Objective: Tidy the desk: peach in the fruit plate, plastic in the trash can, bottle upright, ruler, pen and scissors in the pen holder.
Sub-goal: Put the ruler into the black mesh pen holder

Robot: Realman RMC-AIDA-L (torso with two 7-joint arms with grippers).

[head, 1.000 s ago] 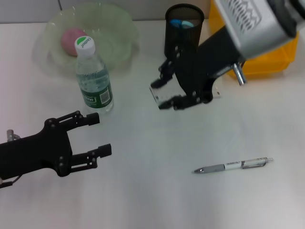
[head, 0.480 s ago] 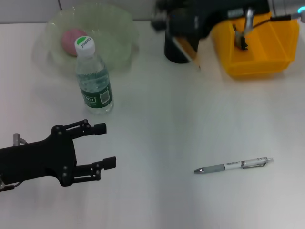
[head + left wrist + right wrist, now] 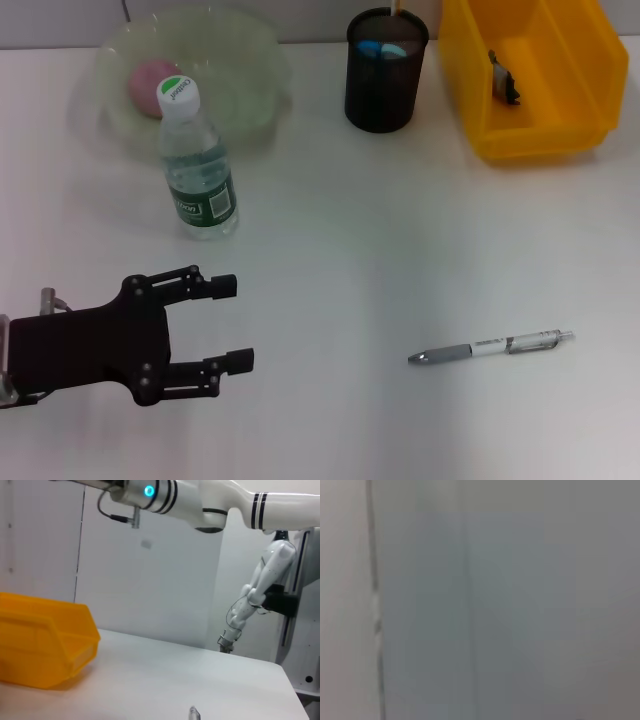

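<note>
The pink peach (image 3: pixel 150 76) lies in the pale green fruit plate (image 3: pixel 245 60) at the back left. In front of the plate the bottle (image 3: pixel 196 165) stands upright. The black mesh pen holder (image 3: pixel 385 88) holds the blue scissors (image 3: pixel 381 48), and a thin pale sliver (image 3: pixel 397 7) that looks like the ruler rises at its far rim. A small piece of plastic (image 3: pixel 503 78) lies inside the yellow trash can (image 3: pixel 560 125). The pen (image 3: pixel 490 347) lies on the desk (image 3: pixel 380 250) at the front right. My left gripper (image 3: pixel 237 322) hovers open at the front left, holding nothing. The right gripper is out of view.
In the left wrist view the trash can (image 3: pixel 45 645) sits on the left and the pen's tip (image 3: pixel 194 713) shows at the bottom edge. My right arm (image 3: pixel 200 500) passes high overhead there. The right wrist view shows only a blank wall.
The right arm carried the ruler from mid-desk back over the pen holder, then left the head view. The left gripper drifted slightly right and toward the front edge.
</note>
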